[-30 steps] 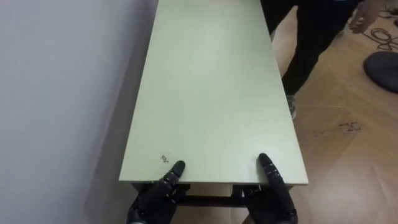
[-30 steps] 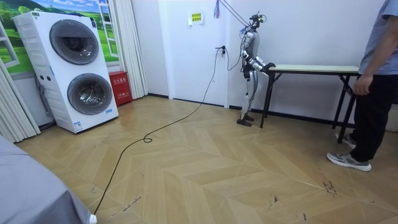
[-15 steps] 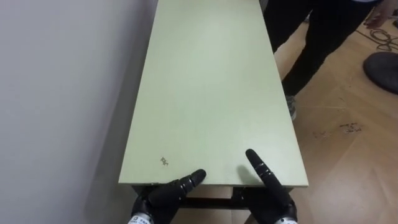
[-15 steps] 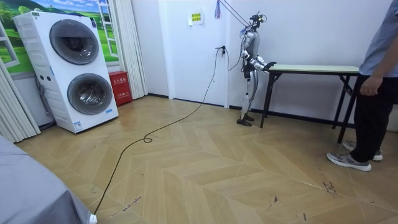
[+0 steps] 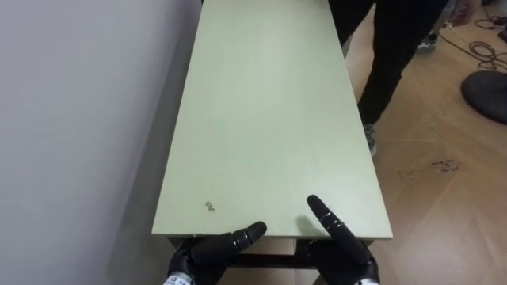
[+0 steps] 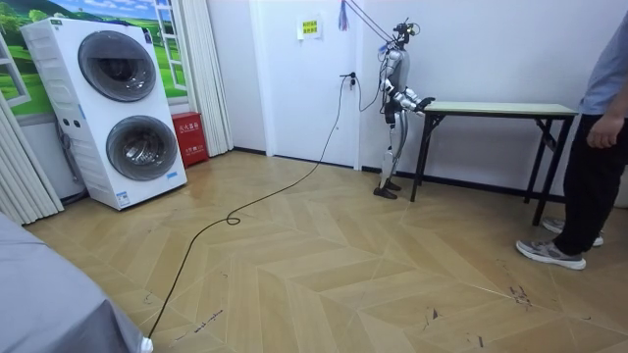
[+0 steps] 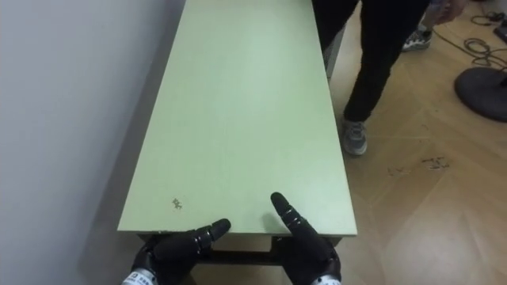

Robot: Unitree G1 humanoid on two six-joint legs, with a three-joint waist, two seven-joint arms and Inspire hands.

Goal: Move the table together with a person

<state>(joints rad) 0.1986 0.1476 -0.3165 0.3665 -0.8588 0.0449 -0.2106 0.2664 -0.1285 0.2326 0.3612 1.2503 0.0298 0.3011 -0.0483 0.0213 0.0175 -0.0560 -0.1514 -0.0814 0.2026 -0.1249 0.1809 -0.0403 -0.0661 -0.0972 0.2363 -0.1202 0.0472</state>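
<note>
Left eye view: the table (image 5: 269,119) runs 6 to 12 o'clock; my left hand (image 5: 198,252) and right hand (image 5: 344,253) meet its 6 o'clock edge, thumbs on top, grip beneath I cannot tell. Room view: the person (image 6: 601,181) at its 3 o'clock end seems not to be holding it, so lifting now could tilt it
</note>
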